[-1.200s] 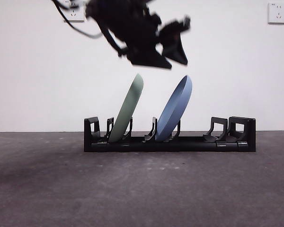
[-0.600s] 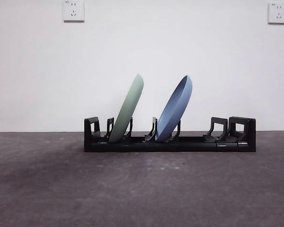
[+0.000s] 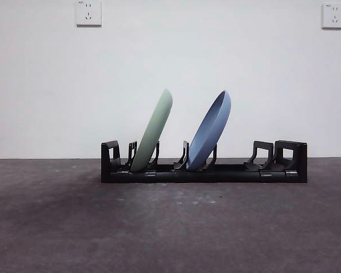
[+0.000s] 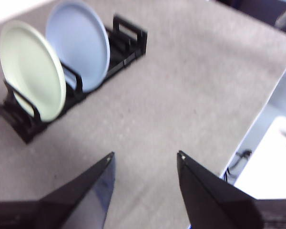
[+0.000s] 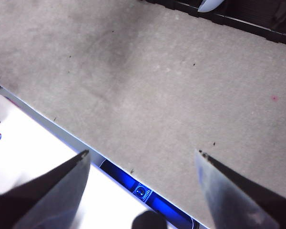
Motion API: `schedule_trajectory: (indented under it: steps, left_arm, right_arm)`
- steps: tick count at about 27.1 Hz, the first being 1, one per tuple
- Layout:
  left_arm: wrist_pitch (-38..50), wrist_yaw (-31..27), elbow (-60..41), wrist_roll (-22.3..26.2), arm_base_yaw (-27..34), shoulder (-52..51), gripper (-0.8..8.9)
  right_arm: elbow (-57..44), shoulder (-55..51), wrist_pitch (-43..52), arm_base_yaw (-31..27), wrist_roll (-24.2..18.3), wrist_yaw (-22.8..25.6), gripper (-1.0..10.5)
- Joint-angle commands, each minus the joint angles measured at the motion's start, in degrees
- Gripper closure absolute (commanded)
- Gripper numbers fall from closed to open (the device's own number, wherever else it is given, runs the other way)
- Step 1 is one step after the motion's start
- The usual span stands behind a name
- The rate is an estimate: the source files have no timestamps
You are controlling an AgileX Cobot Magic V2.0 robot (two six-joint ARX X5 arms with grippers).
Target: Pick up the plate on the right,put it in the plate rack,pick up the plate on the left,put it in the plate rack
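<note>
The black plate rack (image 3: 204,170) lies across the middle of the table. A pale green plate (image 3: 153,132) leans in its left slots and a blue plate (image 3: 210,129) leans in the middle slots; both tilt to the right. Neither arm shows in the front view. In the left wrist view the green plate (image 4: 31,69), blue plate (image 4: 78,45) and rack (image 4: 128,40) sit well away from my left gripper (image 4: 145,160), which is open and holds nothing. My right gripper (image 5: 140,155) is open over bare table near its edge, with the rack (image 5: 238,21) far off.
Two wall sockets (image 3: 88,12) (image 3: 333,15) are on the white wall behind. The table edge (image 4: 257,119) drops off to the floor close to the left gripper. The rack's right-hand slots (image 3: 275,154) hold nothing.
The arm that hung above the green and blue plates one second ago has pulled up and out of the front view. Both plates and the rack have not moved.
</note>
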Motion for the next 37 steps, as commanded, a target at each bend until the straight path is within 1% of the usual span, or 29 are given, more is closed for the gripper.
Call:
schedule_trajectory:
  steps: [1, 7, 8, 11, 12, 14, 16, 23, 26, 28, 37]
  left_arm:
    - [-0.3, -0.2, 0.2, -0.3, 0.0, 0.6, 5.94]
    - [-0.5, -0.2, 0.2, -0.3, 0.0, 1.4, 5.96]
    - [-0.4, -0.1, 0.2, -0.3, 0.0, 1.6, 5.98]
    - [-0.5, -0.1, 0.2, -0.3, 0.0, 1.7, 6.09]
    - [-0.5, -0.1, 0.2, -0.2, 0.0, 1.7, 6.76]
    - [-0.5, -0.1, 0.2, 0.7, 0.0, 1.7, 8.24]
    - [-0.5, -0.1, 0.2, 0.8, 0.0, 1.7, 8.21]
    - [-0.5, -0.2, 0.2, 0.8, 0.0, 1.7, 8.18]
    - [-0.5, -0.2, 0.2, 0.8, 0.0, 1.7, 8.18]
    - [-0.5, -0.2, 0.2, 0.8, 0.0, 1.7, 8.18]
    - [-0.5, -0.4, 0.2, 0.8, 0.0, 1.7, 8.18]
  right_arm:
    - [-0.5, -0.2, -1.4, 0.1, -0.8, -0.9, 5.7]
    - [-0.5, -0.2, -1.4, 0.1, -0.9, -0.9, 5.8]
    - [-0.5, -0.2, -1.4, 0.1, -0.9, -0.9, 6.1]
    - [-0.5, -0.2, -1.4, 0.1, -1.7, -0.9, 7.7]
    - [-0.5, -0.2, -1.4, 0.1, -2.1, -0.9, 8.2]
    - [-0.5, -0.2, -1.4, 0.1, -2.5, -0.9, 8.9]
    - [-0.5, -0.2, -1.4, 0.1, -2.7, -0.9, 9.5]
    - [-0.5, -0.2, -1.1, 0.1, -3.6, -0.9, 9.6]
    - [-0.5, -0.2, -0.4, 0.1, -3.2, -0.8, 9.6]
    - [-0.4, -0.2, -0.4, 0.1, -1.6, -0.5, 9.5]
    - [-0.4, 0.3, -0.2, 0.1, -1.7, 0.7, 9.5]
